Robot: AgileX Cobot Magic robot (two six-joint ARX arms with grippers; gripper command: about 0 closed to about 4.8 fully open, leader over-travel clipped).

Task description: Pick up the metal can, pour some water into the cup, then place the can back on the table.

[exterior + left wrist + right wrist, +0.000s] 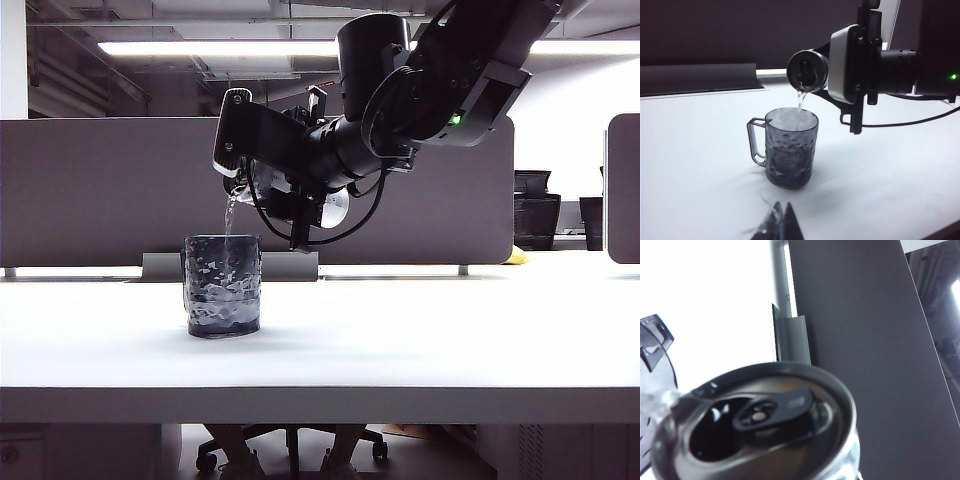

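The metal can [333,209] lies tipped almost level above the cup, with my right gripper [240,165] shut on its body. Its open top [807,70] faces the left wrist camera and fills the right wrist view [760,420]. A thin stream of water [229,215] [801,100] falls from its mouth into the cup [222,285] [791,150], a dark dimpled cup with a handle [756,142], upright on the white table [450,330]. My left gripper [782,222] is out of the exterior view; its tips meet, shut and empty, well above the table in front of the cup.
A grey partition [100,190] backs the table. Black office chairs stand beyond its far right. A chair base [290,445] shows under the desk. A black cable [910,122] loops below the right arm's wrist.
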